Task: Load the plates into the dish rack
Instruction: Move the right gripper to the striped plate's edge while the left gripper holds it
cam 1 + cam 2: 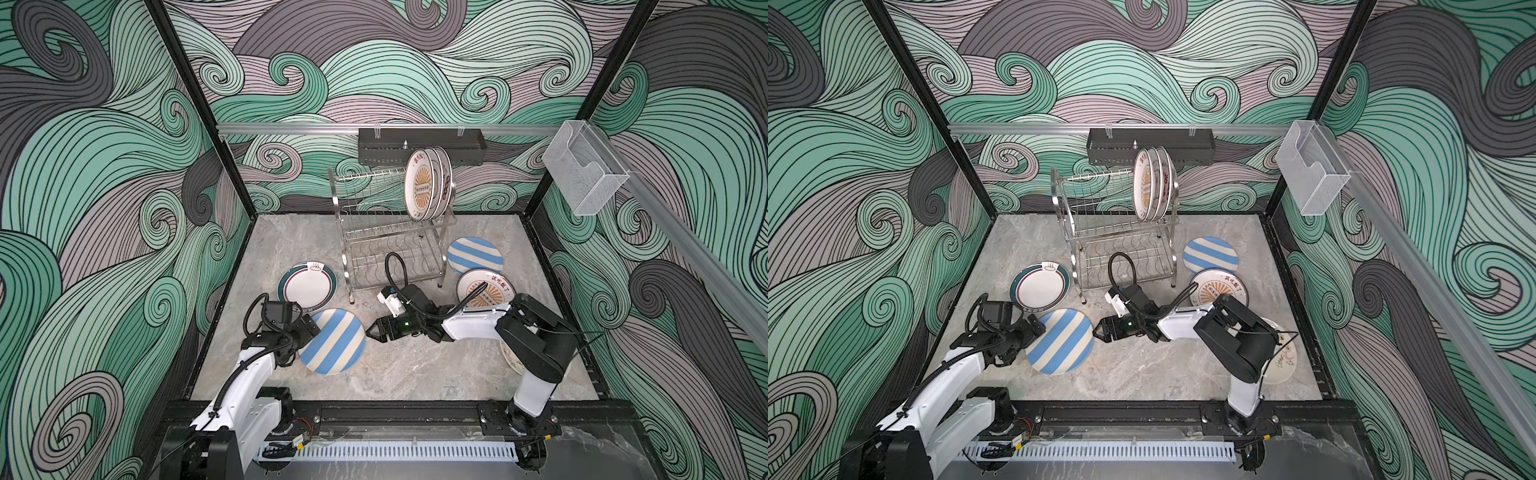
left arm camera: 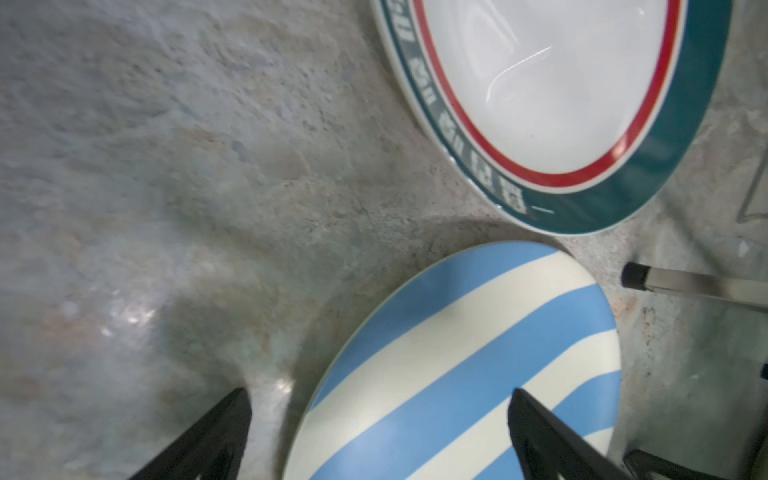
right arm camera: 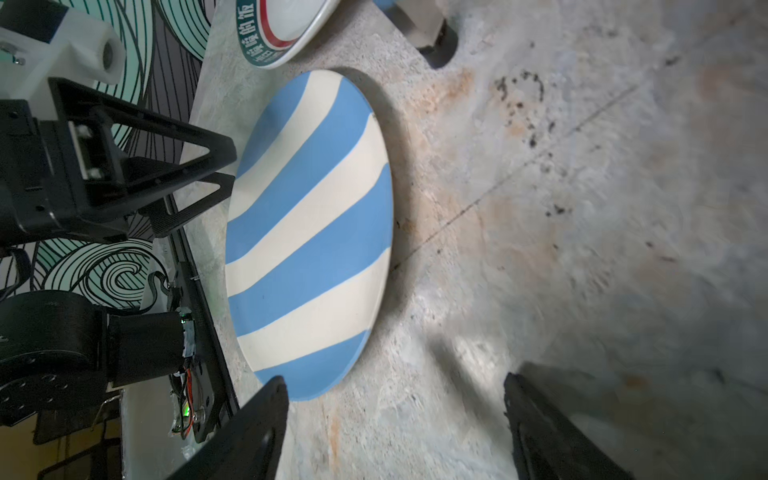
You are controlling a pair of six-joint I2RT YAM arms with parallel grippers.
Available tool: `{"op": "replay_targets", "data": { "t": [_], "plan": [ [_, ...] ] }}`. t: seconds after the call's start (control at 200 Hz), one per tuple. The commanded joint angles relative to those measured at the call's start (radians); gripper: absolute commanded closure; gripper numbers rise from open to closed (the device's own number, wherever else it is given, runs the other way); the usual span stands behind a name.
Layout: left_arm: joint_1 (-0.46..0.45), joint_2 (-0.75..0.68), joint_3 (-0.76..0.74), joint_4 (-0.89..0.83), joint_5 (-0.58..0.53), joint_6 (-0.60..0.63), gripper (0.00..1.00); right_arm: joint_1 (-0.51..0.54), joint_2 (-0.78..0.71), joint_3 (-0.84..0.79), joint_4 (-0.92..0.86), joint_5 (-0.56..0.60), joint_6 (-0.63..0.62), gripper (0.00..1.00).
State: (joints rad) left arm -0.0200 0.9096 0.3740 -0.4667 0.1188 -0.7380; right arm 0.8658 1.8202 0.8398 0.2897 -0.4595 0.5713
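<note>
Steel dish rack (image 1: pixel 374 249) holds three plates (image 1: pixel 428 185), five more lie on the table (image 1: pixel 395 374). Left gripper (image 2: pixel 380 399) and right gripper (image 3: pixel 394 378) both gape empty by the striped plate (image 1: pixel 332 347).

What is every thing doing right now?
dish rack: upright, three plates standing on top tier.
near striped plate: on table.
left gripper: open, straddling its rim.
right gripper: open, beside it.
green-rimmed plate: lying flat.
far striped plate: lying flat.
sunburst plate: flat, partly hidden.
</note>
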Motion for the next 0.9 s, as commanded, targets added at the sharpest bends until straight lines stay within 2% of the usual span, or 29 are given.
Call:
{"op": "replay_targets", "data": {
  "t": [0.0, 0.08, 0.48, 0.896],
  "plan": [
    [0.006, 0.006, -0.021, 0.071, 0.117, -0.005, 0.01, 0.015, 0.053, 0.034, 0.031, -0.052, 0.019, 0.18],
    [0.005, -0.001, -0.052, 0.122, 0.171, -0.028, 0.01, 0.020, 0.078, 0.044, 0.037, -0.069, 0.023, 0.19],
    [0.005, -0.046, -0.103, 0.172, 0.241, -0.023, 0.01, 0.019, 0.160, 0.064, 0.055, -0.081, 0.060, 0.20],
    [-0.014, -0.023, -0.117, 0.263, 0.312, 0.020, 0.01, 0.020, 0.174, 0.089, 0.084, -0.118, 0.085, 0.39]
  ]
}}
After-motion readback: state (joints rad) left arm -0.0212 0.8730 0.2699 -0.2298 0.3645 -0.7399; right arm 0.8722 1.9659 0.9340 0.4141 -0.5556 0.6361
